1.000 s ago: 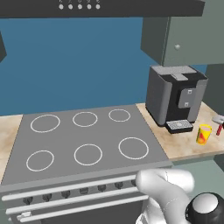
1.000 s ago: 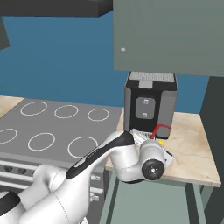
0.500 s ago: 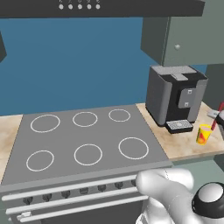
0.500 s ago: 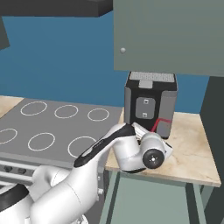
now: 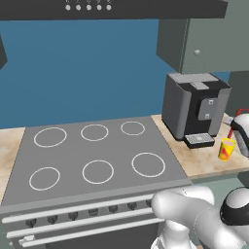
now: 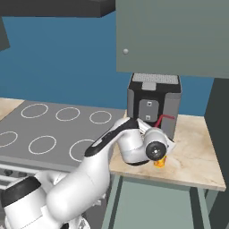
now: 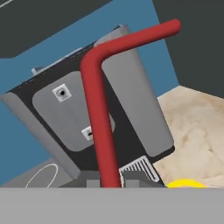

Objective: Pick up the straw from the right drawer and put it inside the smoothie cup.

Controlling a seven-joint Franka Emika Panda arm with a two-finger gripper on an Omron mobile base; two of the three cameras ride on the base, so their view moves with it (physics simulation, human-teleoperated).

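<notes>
On the left is the flat grey stove top (image 5: 92,155) with white rings. Next comes the tall black and grey coffee machine (image 5: 195,108). Right of it the small yellow smoothie cup (image 5: 226,149) stands on the pale stone counter (image 6: 197,154). The two-finger gripper (image 7: 110,179) is pinching the bent red straw (image 7: 99,127) between its tips, near the cup, probably so it can drop in. The cup's top is partly hidden. No writing can be read.
</notes>
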